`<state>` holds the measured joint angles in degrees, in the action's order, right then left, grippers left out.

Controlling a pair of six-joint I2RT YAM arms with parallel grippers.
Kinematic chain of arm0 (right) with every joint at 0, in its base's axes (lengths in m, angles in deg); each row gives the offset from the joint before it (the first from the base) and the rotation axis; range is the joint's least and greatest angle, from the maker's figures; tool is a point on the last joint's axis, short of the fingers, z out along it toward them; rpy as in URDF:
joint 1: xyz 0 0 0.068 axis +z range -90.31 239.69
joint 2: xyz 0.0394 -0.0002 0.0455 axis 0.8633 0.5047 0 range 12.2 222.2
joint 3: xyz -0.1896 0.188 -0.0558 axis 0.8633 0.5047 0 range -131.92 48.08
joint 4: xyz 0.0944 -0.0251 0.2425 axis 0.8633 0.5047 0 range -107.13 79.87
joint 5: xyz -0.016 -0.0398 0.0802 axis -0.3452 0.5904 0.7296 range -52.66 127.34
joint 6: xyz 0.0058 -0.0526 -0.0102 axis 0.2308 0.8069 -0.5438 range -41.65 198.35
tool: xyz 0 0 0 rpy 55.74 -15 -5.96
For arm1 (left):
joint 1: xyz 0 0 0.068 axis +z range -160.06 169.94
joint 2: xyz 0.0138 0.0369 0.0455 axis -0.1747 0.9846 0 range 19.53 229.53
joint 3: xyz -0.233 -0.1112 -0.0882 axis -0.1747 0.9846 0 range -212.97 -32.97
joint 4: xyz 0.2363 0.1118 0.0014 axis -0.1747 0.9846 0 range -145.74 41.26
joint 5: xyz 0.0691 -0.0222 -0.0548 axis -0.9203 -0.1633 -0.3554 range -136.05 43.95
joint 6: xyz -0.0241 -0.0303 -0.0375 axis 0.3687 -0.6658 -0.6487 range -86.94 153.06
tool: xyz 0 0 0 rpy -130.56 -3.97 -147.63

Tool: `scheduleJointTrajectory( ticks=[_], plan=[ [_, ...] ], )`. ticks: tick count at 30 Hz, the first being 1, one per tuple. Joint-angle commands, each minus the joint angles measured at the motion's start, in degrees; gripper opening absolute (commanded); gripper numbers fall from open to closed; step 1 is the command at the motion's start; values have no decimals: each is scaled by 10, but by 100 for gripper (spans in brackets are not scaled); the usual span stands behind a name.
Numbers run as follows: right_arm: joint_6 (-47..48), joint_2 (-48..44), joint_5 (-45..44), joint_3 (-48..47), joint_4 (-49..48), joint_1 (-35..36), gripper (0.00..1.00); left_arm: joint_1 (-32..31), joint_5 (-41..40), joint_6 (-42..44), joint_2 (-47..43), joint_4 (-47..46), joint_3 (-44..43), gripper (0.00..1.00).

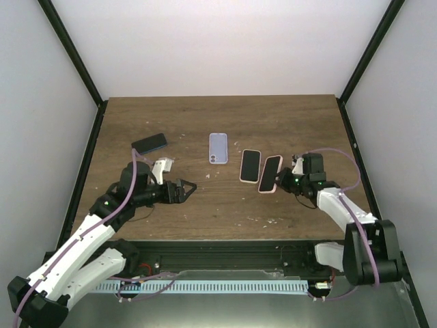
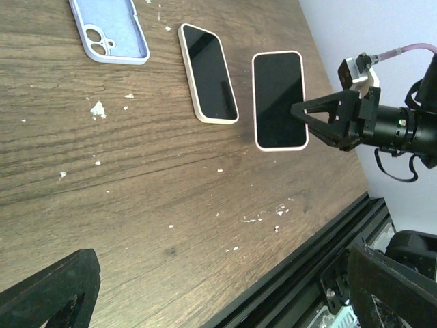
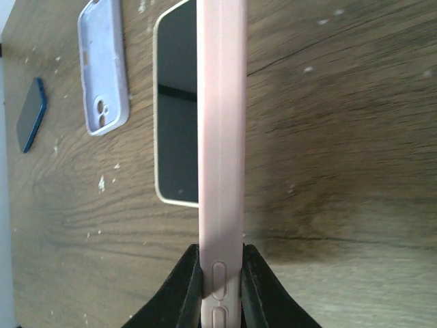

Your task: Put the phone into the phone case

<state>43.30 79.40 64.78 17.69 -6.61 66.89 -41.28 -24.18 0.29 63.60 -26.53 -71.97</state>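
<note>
No text, label, brand or number is showing clearly enough to be read in any view. The screens of the phone in the pink case (image 2: 278, 99) and of the cream-edged phone (image 2: 208, 73) are showing only black, and the lilac case (image 2: 109, 31) is showing a plain inside.

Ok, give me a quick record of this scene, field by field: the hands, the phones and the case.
left hand: open, empty
right hand: shut on the pink phone
pink phone: screen upward, beside the cream phone
cream phone: lying flat, screen up
lavender case: empty, inside facing up
blue phone: far left, nothing touching it
</note>
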Motion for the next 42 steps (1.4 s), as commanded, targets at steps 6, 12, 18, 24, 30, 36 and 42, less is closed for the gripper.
scheduleJointTrajectory(
  ticks=[6, 12, 18, 24, 30, 36, 42],
  plan=[
    [33, 76, 51, -39, -60, -62, 10, 1, -19, 19, -8, 15, -3, 100],
    [43, 118, 57, -43, -76, -75, 13, 2, -10, 12, 3, 8, -3, 100],
    [44, 136, 35, -42, -74, -78, 25, 4, -25, 12, 20, 22, -16, 100],
    [46, 126, -12, -43, -39, -78, 40, 8, -37, 5, 37, 20, -28, 100],
    [43, 85, -11, -42, -9, -78, 65, 22, -77, 5, 68, 17, -40, 100],
    [41, 15, 32, -34, 4, -78, 91, 63, -110, 6, 133, 12, -73, 100],
    [21, -72, 102, -8, -2, -75, 100, 156, -101, 49, 244, -13, -142, 100]
  ],
)
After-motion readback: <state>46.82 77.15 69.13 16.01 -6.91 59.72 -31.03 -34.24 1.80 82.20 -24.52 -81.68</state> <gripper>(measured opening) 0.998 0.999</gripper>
